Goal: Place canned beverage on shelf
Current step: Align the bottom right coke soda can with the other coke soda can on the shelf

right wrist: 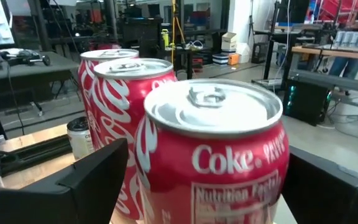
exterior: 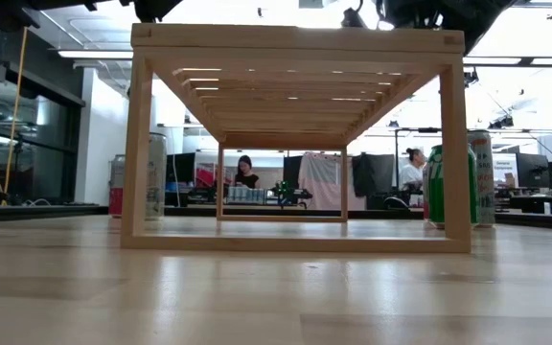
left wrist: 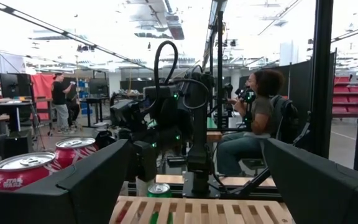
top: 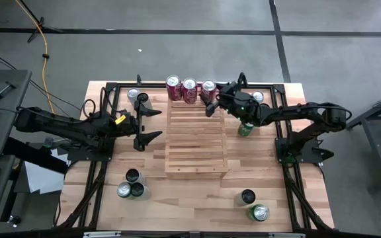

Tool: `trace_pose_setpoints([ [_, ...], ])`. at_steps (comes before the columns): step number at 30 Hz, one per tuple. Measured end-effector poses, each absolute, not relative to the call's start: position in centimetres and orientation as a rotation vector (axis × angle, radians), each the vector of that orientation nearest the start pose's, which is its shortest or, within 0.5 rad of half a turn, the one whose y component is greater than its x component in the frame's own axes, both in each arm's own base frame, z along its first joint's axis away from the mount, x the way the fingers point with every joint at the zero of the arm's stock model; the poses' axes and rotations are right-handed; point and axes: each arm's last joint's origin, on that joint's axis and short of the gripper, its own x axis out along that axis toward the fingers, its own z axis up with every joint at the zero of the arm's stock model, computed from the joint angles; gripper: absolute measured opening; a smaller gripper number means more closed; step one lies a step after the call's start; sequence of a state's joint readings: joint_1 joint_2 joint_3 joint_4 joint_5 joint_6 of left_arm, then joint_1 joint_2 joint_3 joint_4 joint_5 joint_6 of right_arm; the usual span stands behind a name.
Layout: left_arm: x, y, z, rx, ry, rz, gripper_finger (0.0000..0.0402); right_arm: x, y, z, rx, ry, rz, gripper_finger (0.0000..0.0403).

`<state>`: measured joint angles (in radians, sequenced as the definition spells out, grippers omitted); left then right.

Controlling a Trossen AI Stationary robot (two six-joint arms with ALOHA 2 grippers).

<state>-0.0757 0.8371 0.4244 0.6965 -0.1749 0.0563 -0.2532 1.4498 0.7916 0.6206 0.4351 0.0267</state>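
Note:
The slatted light-wood shelf [top: 196,139] stands mid-table. Three red cola cans [top: 190,89] stand upright in a row on its far end. My right gripper [top: 208,102] is open at the rightmost red can [right wrist: 213,155]. Its two fingers [right wrist: 92,180] stand on either side of the can's body, close to it. My left gripper [top: 147,122] waits open by the shelf's left side, pointing across the shelf [left wrist: 204,211].
A green can [top: 245,127] stands on the table right of the shelf, under my right arm. Silver cans [top: 133,94] [top: 257,97] stand at the far corners, and more cans at near left [top: 132,185] and near right [top: 259,213]. People sit in the room beyond.

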Motion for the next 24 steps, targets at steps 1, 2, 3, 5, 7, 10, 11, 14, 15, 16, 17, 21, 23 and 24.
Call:
trace_pose_setpoints([
  [1,18.4,-0.9,28.3,0.021,-0.276,0.106,0.0364,30.0,-9.0,26.1,0.017,0.036,-0.688,0.0365],
  [2,18.4,-0.9,28.3,0.021,-0.274,0.106,0.0364,30.1,-9.0,26.3,0.015,0.044,-0.688,0.0365],
  [3,18.4,-0.9,28.3,0.021,-0.272,0.106,0.0364,30.2,-9.1,26.4,0.014,0.054,-0.687,0.0365],
  [5,18.4,-0.9,28.2,0.021,-0.269,0.106,0.0364,30.4,-9.1,26.7,0.01,0.075,-0.688,0.0365],
  [7,18.4,-0.9,28.2,0.021,-0.267,0.106,0.0364,30.5,-9.1,26.9,0.009,0.088,-0.687,0.0365],
  [10,18.4,-0.9,28.2,0.018,-0.267,0.106,0.0364,30.6,-9.2,27.3,0.008,0.089,-0.686,0.0366],
  [11,18.4,-0.9,28.2,0.018,-0.267,0.106,0.0364,30.7,-9.2,27.4,0.005,0.091,-0.687,0.0366],
  [14,18.4,-0.9,28.2,0.019,-0.267,0.106,0.0364,30.8,-9.2,27.9,-0.015,0.09,-0.686,0.0366],
  [15,18.4,-0.9,28.2,0.019,-0.267,0.106,0.0364,30.9,-9.2,28.1,-0.016,0.086,-0.686,0.0366],
  [16,18.4,-0.9,28.2,0.019,-0.265,0.106,0.0364,30.9,-9.2,28.3,-0.016,0.084,-0.686,0.0366],
  [17,18.4,-0.9,28.2,0.019,-0.262,0.106,0.0364,31.0,-9.3,28.4,-0.023,0.089,-0.686,0.0366],
  [21,18.5,-0.9,28.1,0.019,-0.259,0.105,0.0364,30.7,-9.2,29.6,-0.04,0.086,-0.684,0.0366],
  [23,18.5,-0.9,28.1,0.012,-0.258,0.104,0.0364,30.2,-9.1,30.4,-0.044,0.085,-0.684,0.0366],
  [24,18.5,-0.9,28.1,0.009,-0.257,0.104,0.0364,29.9,-9.0,30.8,-0.049,0.084,-0.684,0.0366],
])
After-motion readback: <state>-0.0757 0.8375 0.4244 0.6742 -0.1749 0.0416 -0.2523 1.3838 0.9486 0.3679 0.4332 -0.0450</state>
